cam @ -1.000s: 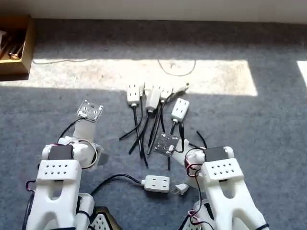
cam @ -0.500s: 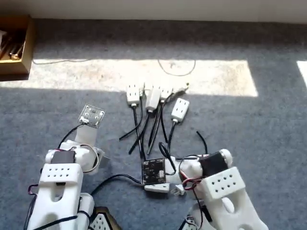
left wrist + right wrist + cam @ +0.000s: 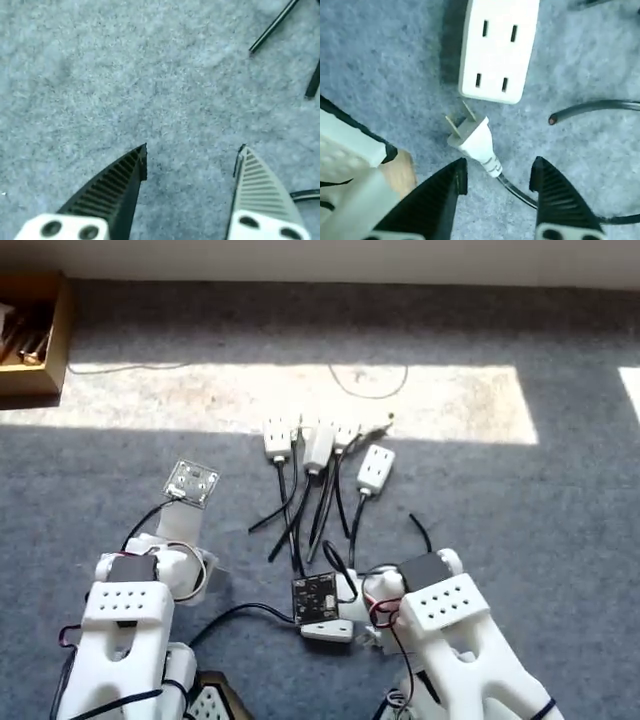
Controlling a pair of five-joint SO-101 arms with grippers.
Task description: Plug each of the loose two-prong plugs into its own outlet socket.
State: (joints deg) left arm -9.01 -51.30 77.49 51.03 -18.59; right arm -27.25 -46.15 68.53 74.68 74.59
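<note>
The right gripper (image 3: 499, 169) hangs with its dark ribbed fingers spread apart, one on each side of the cord end of a white two-prong plug (image 3: 471, 137). The plug lies loose on the grey carpet (image 3: 380, 60), its prongs pointing toward the near edge of a white rectangular outlet block (image 3: 497, 50) just beside it. The left gripper (image 3: 192, 155) is over bare carpet with its fingers also apart and nothing between them, while a cluster of white plugs and outlet blocks (image 3: 320, 445) on black cords lies farther out.
</note>
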